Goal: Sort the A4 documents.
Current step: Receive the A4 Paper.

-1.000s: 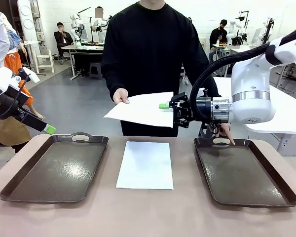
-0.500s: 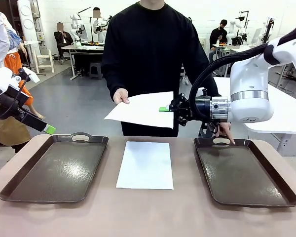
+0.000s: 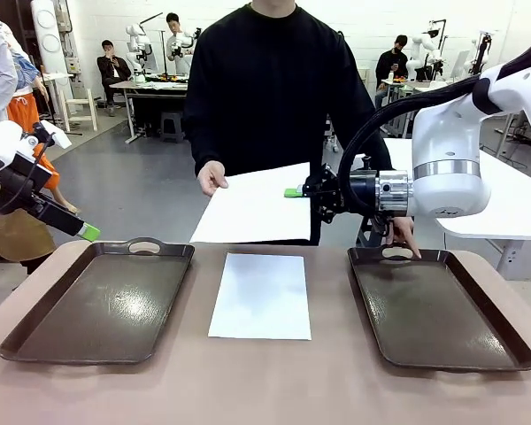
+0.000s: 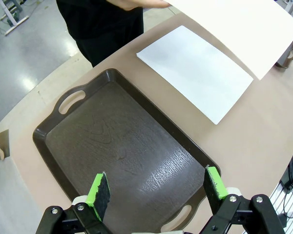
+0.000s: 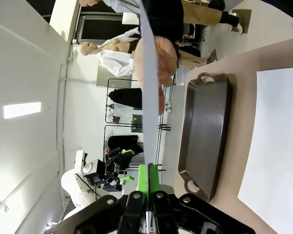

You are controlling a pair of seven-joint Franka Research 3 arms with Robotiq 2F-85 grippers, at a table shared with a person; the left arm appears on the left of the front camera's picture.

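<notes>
The left gripper hangs wide open over the dark brown handled left tray. One thin white paper sheet lies mid-table. The right gripper pinches a second sheet aloft by its right edge, its left corner perhaps touching a person's hand.

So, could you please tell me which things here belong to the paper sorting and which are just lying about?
Job: raised sheet, pinched in the shut right pincer; flat sheet on the table; left tray; right tray.
Just about: white side table; far workbench.
</notes>
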